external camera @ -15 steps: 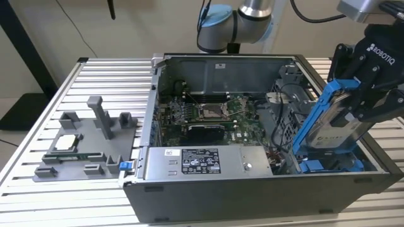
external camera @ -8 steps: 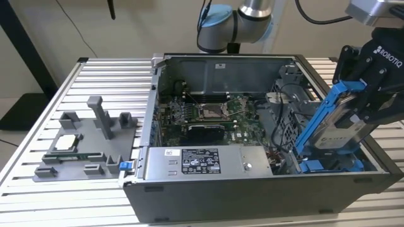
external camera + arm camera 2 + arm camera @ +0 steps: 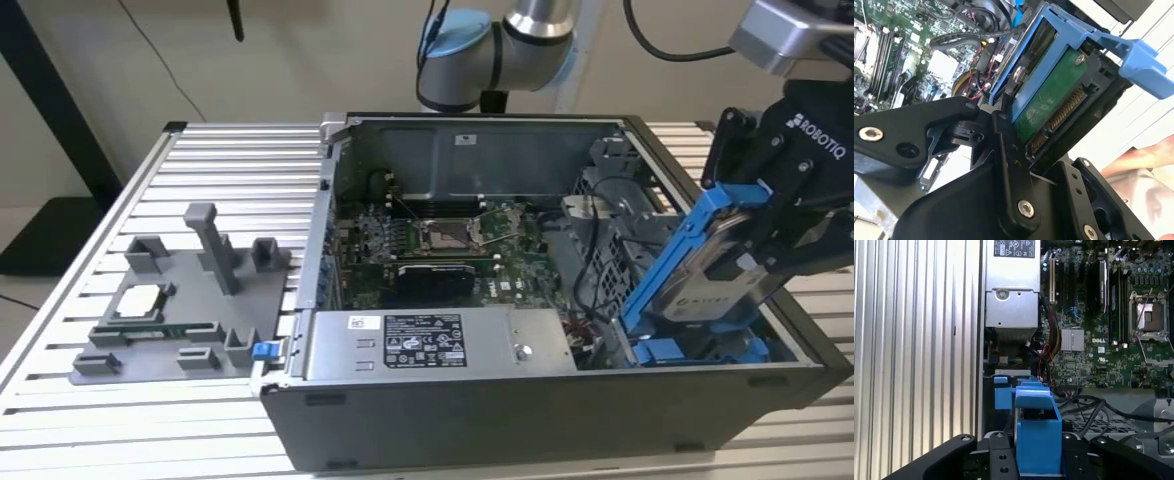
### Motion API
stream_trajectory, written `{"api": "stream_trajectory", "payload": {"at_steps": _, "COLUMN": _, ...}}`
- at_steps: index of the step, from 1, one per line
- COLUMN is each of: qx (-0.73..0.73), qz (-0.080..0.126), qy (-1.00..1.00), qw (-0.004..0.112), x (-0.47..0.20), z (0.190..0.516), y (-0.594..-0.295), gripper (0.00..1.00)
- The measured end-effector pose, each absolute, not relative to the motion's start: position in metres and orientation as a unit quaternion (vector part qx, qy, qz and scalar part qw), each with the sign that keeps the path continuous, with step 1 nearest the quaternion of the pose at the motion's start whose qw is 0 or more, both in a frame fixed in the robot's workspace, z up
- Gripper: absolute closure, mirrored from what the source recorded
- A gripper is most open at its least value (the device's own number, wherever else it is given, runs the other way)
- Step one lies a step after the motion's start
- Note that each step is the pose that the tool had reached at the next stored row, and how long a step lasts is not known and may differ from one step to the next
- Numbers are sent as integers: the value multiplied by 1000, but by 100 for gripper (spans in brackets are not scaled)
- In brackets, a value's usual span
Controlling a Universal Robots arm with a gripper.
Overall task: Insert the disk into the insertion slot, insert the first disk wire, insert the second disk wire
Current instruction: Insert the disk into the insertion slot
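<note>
End effector (image 3: pixel 750 235): clamped on the disk (image 3: pixel 710 268). In the first wrist view its black fingers (image 3: pixel 999 457) sit tight against either side of the blue frame (image 3: pixel 1038 440). In the second wrist view one finger (image 3: pixel 1009 165) bears on the frame edge beside the disk's green circuit board (image 3: pixel 1046 107) and its connector row.

Disk position: tilted, not flat. Its lower end sits down among the blue rails of the insertion slot (image 3: pixel 694 352), at the front corner of the computer case (image 3: pixel 534 420) on the exterior view's right. Its upper end stands above the case rim. Whether the lower end is seated in the rails cannot be determined.

Adjacent items: loose black cables (image 3: pixel 1089 412) lie just beside the slot, towards the motherboard (image 3: pixel 400 250). The power-supply box (image 3: pixel 441 340) lies along the front wall, next to the slot.

Further in: the CPU socket (image 3: pixel 445 235) sits near the middle of the motherboard.

Surroundings: the case stands lid-off on a slatted metal counter (image 3: pixel 200 150). A grey fixture plate (image 3: pixel 200 305) rests on the counter on the exterior view's left, just beside the case. The arm (image 3: pixel 501 45) stands behind the case's far wall.
</note>
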State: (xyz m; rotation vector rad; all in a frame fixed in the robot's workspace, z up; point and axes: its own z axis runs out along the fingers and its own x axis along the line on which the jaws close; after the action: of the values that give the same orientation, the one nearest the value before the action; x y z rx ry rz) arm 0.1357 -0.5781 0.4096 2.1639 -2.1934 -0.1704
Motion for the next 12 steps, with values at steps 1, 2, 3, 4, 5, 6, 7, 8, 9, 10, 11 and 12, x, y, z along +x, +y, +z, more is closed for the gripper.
{"api": "stream_trajectory", "payload": {"at_steps": 1, "qx": 701, "qz": -56, "qy": -710, "qw": 28, "x": 136, "z": 409, "y": -578, "gripper": 100}}
{"api": "stream_trajectory", "payload": {"at_steps": 2, "qx": 701, "qz": -56, "qy": -711, "qw": 28, "x": 136, "z": 407, "y": -578, "gripper": 100}}
{"api": "stream_trajectory", "payload": {"at_steps": 3, "qx": 701, "qz": -56, "qy": -711, "qw": 28, "x": 137, "z": 406, "y": -578, "gripper": 100}}
{"api": "stream_trajectory", "payload": {"at_steps": 4, "qx": 701, "qz": -56, "qy": -711, "qw": 29, "x": 137, "z": 405, "y": -578, "gripper": 100}}
{"api": "stream_trajectory", "payload": {"at_steps": 5, "qx": 701, "qz": -56, "qy": -711, "qw": 29, "x": 137, "z": 404, "y": -578, "gripper": 100}}
{"api": "stream_trajectory", "payload": {"at_steps": 6, "qx": 701, "qz": -56, "qy": -711, "qw": 29, "x": 137, "z": 402, "y": -578, "gripper": 100}}
{"api": "stream_trajectory", "payload": {"at_steps": 7, "qx": 701, "qz": -56, "qy": -711, "qw": 29, "x": 138, "z": 400, "y": -578, "gripper": 100}}
{"api": "stream_trajectory", "payload": {"at_steps": 8, "qx": 701, "qz": -57, "qy": -710, "qw": 29, "x": 138, "z": 400, "y": -579, "gripper": 100}}
{"api": "stream_trajectory", "payload": {"at_steps": 9, "qx": 701, "qz": -57, "qy": -710, "qw": 30, "x": 138, "z": 401, "y": -578, "gripper": 100}}
{"api": "stream_trajectory", "payload": {"at_steps": 10, "qx": 701, "qz": -58, "qy": -710, "qw": 30, "x": 138, "z": 401, "y": -579, "gripper": 100}}
{"api": "stream_trajectory", "payload": {"at_steps": 11, "qx": 701, "qz": -60, "qy": -710, "qw": 29, "x": 138, "z": 400, "y": -579, "gripper": 100}}
{"api": "stream_trajectory", "payload": {"at_steps": 12, "qx": 701, "qz": -61, "qy": -710, "qw": 30, "x": 138, "z": 401, "y": -579, "gripper": 100}}
